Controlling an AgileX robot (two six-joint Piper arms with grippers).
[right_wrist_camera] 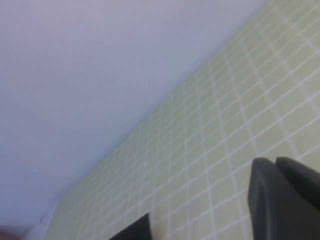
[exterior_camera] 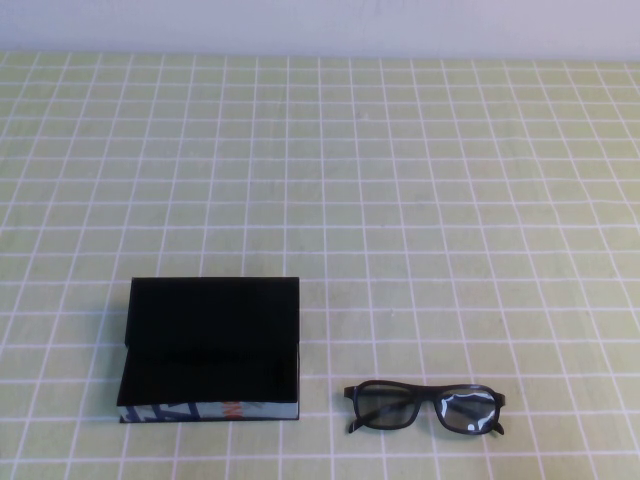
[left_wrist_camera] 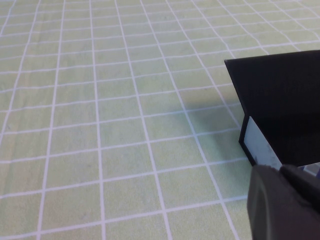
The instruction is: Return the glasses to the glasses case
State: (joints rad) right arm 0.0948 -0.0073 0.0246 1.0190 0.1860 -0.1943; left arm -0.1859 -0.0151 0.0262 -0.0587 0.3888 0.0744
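Note:
The glasses case (exterior_camera: 212, 345) lies open at the near left of the table, lid tilted back, black lining showing, pale printed front edge toward me. The black glasses (exterior_camera: 425, 407) lie on the cloth to its right, arms folded, apart from the case. Neither gripper shows in the high view. In the left wrist view my left gripper (left_wrist_camera: 280, 170) is shut and empty, close beside the case's end (left_wrist_camera: 280, 95). In the right wrist view my right gripper (right_wrist_camera: 275, 161) is shut and empty, raised over the cloth; the glasses are out of that view.
A green cloth with a white grid (exterior_camera: 400, 200) covers the table up to a pale wall (exterior_camera: 320, 25) at the back. A dark corner (right_wrist_camera: 134, 230) shows low in the right wrist view; I cannot tell what it is.

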